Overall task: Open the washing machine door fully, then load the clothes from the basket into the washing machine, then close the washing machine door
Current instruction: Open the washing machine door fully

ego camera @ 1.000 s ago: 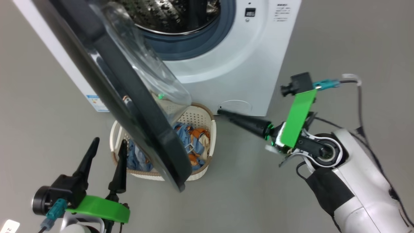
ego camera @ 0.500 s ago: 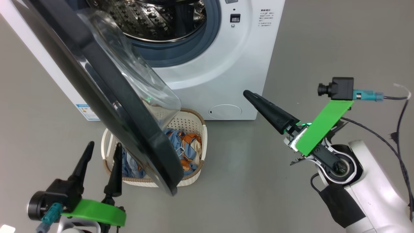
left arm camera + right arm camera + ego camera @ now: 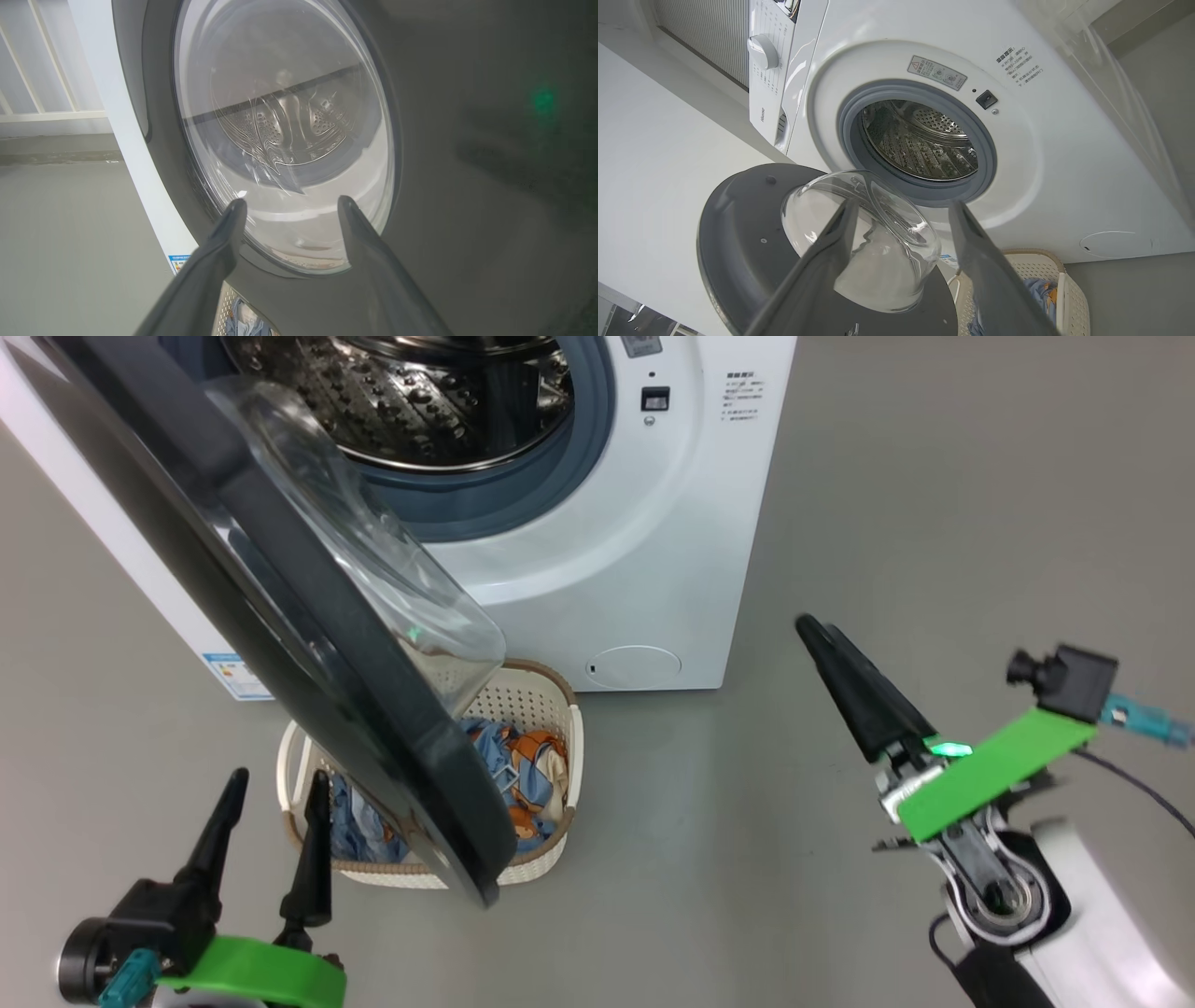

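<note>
The door point(image 3: 308, 644) stood partway open at upper left, overhanging the basket point(image 3: 527, 695) of clothes point(image 3: 523, 761). Both arms' jaws gaped, empty. Opening looked unfinished; next, push it wider.

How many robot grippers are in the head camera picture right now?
2. The left gripper is at lower left, by the basket's left edge; the right gripper is at right, over the floor, right of the washing machine.

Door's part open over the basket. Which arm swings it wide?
Right, probably. The right gripper is open on the bowl side of the door and can push it outward; the left gripper faces its outer side.
</note>
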{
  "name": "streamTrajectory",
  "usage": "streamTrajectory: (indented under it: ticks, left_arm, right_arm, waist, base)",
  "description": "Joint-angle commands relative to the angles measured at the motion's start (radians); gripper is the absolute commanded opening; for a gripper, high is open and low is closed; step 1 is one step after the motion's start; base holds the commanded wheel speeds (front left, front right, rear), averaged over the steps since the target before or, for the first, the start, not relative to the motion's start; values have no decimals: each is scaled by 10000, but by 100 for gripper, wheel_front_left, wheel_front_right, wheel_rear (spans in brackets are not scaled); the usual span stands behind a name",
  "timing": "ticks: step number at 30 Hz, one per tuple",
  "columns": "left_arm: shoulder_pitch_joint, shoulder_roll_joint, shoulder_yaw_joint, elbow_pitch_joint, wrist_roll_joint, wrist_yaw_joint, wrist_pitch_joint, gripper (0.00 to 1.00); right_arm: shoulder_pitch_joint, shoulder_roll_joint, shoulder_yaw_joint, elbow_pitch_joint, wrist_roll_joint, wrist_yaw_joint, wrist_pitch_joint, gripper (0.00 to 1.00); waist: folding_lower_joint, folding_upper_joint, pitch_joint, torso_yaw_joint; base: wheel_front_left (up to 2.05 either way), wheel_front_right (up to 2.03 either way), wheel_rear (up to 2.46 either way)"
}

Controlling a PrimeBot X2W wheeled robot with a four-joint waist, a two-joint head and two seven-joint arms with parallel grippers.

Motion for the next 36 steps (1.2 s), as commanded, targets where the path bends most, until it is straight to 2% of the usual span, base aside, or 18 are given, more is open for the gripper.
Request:
streamTrajectory:
  ticks: [1, 6, 12, 19, 27, 36]
  left_arm:
    - [-41, 149, 360, -307, 36, -15, -63, 100]
    - [135, 111, 495, -383, 39, -15, -63, 100]
    - [323, 73, 620, -477, 55, -15, -63, 100]
    - [542, 40, 739, -615, 77, -15, -63, 100]
    - [1063, 24, 873, -953, 76, 25, -63, 100]
    - [1583, 22, 892, -1264, -23, 245, -63, 100]
  right_arm:
    - [177, -48, 141, -278, -190, 17, -249, 100]
    - [771, -350, 196, -51, -652, 17, -1509, 100]
    - [1143, -855, 311, 525, -1855, 17, -2980, 100]
    - [1470, -1147, -142, 966, -4293, 17, -3491, 100]
    - [2392, -448, -1535, 304, -7476, 17, -3505, 100]
    - [3274, 150, -2475, -272, -9318, 17, -3507, 100]
  waist:
    - [0, 0, -28, -31]
    - [0, 0, -79, -155]
    - [0, 0, -129, -314]
    - [0, 0, -258, -422]
    - [0, 0, -465, -494]
    - [0, 0, -645, -562]
  base:
    - [0, 0, 0]
    - [0, 0, 0]
    - [0, 0, 0]
    - [0, 0, 0]
    - [0, 0, 0]
    - [0, 0, 0]
